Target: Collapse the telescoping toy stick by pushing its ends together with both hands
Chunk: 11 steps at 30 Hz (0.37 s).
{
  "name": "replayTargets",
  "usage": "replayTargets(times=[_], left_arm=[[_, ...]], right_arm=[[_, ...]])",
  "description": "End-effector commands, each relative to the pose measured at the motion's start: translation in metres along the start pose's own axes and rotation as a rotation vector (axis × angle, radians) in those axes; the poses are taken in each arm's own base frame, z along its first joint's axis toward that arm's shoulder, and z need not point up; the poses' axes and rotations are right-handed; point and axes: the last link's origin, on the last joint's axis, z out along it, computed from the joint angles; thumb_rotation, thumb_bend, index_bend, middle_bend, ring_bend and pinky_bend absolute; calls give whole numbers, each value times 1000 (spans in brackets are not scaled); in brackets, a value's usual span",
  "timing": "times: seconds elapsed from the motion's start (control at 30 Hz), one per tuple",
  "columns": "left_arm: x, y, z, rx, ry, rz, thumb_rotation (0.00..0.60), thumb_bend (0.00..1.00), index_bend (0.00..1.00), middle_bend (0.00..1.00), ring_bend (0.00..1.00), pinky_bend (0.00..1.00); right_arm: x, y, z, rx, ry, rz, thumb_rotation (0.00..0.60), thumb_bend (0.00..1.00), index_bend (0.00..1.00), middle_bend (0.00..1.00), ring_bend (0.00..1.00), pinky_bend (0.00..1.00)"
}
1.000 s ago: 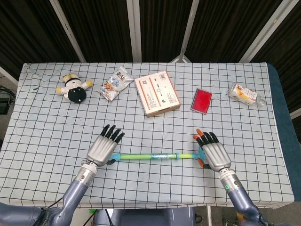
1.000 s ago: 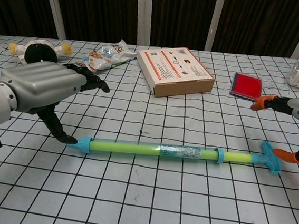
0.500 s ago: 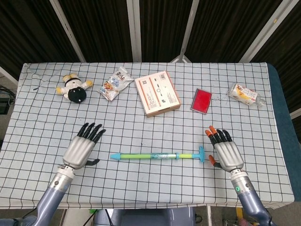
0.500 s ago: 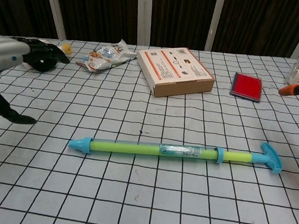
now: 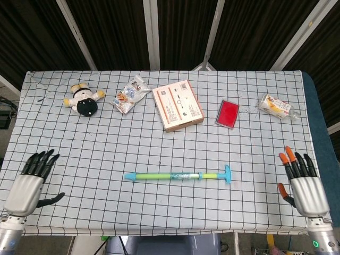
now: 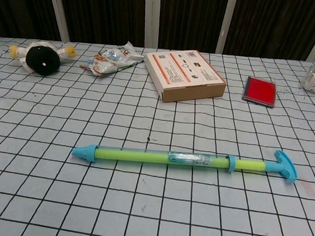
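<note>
Left robot hand (image 5: 27, 181): at the near left corner of the counter (image 5: 64, 138), fingers spread apart, holding nothing; seen in the head view only.
Right robot hand (image 5: 304, 186): at the near right edge, fingers spread apart with orange tips on some, holding nothing; seen in the head view only.
Telescoping toy stick (image 5: 178, 175): lying flat across the near middle of the checked cloth, well apart from both hands; pointed blue tip toward the left, blue T-handle toward the right, yellow-green body with a short length of thinner rod showing between collar and handle.
Cardboard box (image 5: 177, 104): flat, far middle, printed top face up.
Red card case (image 5: 228, 113): just right of the box.
Snack packet (image 5: 129, 94): left of the box, crinkled.
Plush doll (image 5: 84, 99): far left, black and white, lying down.
Wrapped packet (image 5: 275, 105): far right, near the edge.
</note>
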Motion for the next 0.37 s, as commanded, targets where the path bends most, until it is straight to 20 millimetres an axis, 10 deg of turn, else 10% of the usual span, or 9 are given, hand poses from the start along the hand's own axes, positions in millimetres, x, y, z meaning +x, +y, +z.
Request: replayTargets(times=[0.03,0.37], left_arm=[[9,-33,-30,35,44,32,600,163,11,0,0,0],[15,-59,-33,108,89,44,600,164,11,0,0,0]], right_arm=[[5,22,-19,-43,9,-21,600,446,0,0,0,0],[4,26,-23,-60,61,-7,600,446,0,0,0,0]])
